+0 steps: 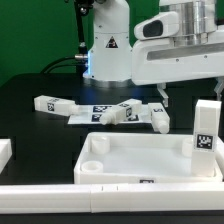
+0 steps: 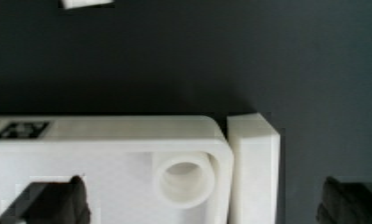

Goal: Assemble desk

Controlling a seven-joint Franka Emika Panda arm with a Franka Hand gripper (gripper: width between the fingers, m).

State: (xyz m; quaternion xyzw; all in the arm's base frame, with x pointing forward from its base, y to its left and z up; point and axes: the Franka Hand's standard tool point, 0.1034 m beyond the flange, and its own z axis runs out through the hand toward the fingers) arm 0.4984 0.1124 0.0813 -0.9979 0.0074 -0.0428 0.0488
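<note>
Here, claw [image 2: 204,203] released, jaws wide, hovering over tray corner, socket [image 2: 183,180] beneath the gap

Item: one robot arm [image 1: 108,40], housing glossy white with rounded, moulded shells; a small dark mark on the front of the base column and a blue light [image 1: 88,63] glowing at its side. Wrist section bulky, white and box-like, topped by a grey metallic cylindrical flange [image 1: 190,18]. Gripper [image 2: 204,205] with two dark, flat-sided fingers [image 2: 51,203], blurred in the wrist view.
</note>
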